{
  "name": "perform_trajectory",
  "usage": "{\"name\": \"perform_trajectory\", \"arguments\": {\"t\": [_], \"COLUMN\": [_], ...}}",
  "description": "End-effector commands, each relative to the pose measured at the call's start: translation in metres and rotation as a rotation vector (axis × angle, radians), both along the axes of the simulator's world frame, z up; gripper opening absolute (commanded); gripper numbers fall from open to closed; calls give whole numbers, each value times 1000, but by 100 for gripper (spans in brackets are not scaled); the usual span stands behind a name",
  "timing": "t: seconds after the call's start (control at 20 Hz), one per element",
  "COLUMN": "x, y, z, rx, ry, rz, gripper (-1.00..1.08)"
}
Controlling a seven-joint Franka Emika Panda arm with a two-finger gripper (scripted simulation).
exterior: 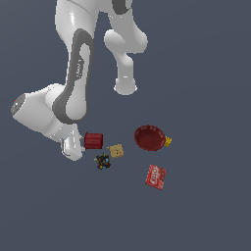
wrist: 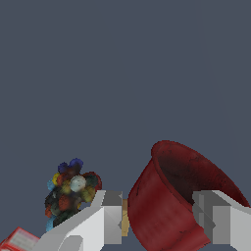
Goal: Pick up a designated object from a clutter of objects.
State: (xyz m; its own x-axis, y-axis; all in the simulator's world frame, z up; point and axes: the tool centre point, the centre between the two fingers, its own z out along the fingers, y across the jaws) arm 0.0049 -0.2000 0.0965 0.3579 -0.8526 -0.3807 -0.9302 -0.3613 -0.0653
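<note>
The small dark red ribbed cup [exterior: 94,140] stands at the exterior view's left of the clutter, right beside my hand. In the wrist view the cup [wrist: 166,191] fills the space between my fingers and looks tilted. My gripper [wrist: 162,215] is open with one jaw beside the cup and the other over its opening. One finger [wrist: 112,215] stands a small gap off the cup wall, and the other finger [wrist: 212,215] overlaps the wall. In the exterior view my gripper [exterior: 84,142] is low, mostly hidden by the wrist.
A tan cracker-like square [exterior: 116,151] and a dark multicoloured cluster [exterior: 102,161] lie close to the cup. The cluster also shows in the wrist view [wrist: 71,191]. A wide red bowl [exterior: 149,138], a small yellow piece [exterior: 168,141] and a flat red box [exterior: 156,176] lie farther to the exterior view's right.
</note>
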Motion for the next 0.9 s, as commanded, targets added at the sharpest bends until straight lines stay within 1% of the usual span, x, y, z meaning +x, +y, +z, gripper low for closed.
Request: {"name": "perform_trajectory", "arguments": {"t": [0.0,0.2,0.35,0.85], "x": [-3,-5,-5,-8], "y": [-6,-10,-9,2], "z": [-11,-18,-17,-44], "rx": [17,27,25,27], "ry": [16,24,24,25], "rz": [-47,-79,-73,-80], "gripper": [28,28,28,28]}}
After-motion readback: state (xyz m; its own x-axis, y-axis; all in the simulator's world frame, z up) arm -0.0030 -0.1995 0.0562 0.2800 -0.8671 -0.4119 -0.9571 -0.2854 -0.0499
